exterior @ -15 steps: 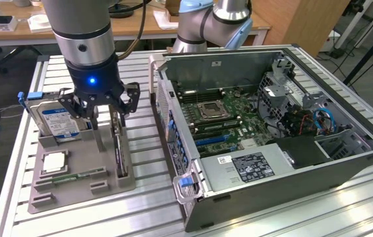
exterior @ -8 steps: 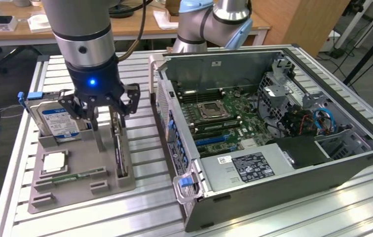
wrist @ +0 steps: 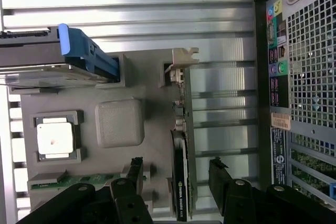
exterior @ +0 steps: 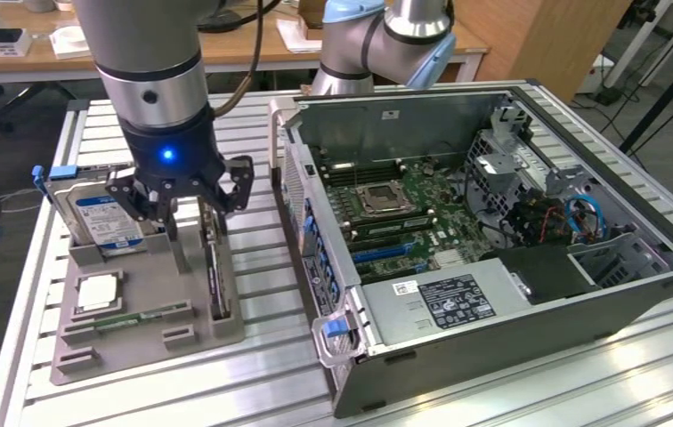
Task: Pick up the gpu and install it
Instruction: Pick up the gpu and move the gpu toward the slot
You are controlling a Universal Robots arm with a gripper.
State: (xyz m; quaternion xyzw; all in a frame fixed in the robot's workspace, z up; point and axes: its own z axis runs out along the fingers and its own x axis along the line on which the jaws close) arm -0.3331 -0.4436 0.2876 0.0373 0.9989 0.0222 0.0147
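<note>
- Ribbed metal table (exterior: 254,356), wooden desks behind.
- On the table, a grey tray (exterior: 134,342) and an open PC case (exterior: 527,302).
- Gripper (exterior: 191,206) (wrist: 176,165) over the tray, fingers spread wide, holding nothing.
- Gpu (exterior: 215,267) (wrist: 181,182) just below the gripper, standing on edge in a tray slot, in line with the gap between the fingers, not gripped.
- Hard drive (exterior: 99,218) upright in the tray, just beside the gripper, on the side away from the case.
- Case near the gripper's other side, motherboard exposed.

Tight quarters around the gpu (exterior: 215,276), upright on edge between the open fingers of the gripper (exterior: 194,213). Hard drive (exterior: 101,218) and gray block (exterior: 179,249) near on the exterior view's left, computer case (exterior: 550,320) on the right. Bare strip of table (exterior: 268,302) between.
</note>
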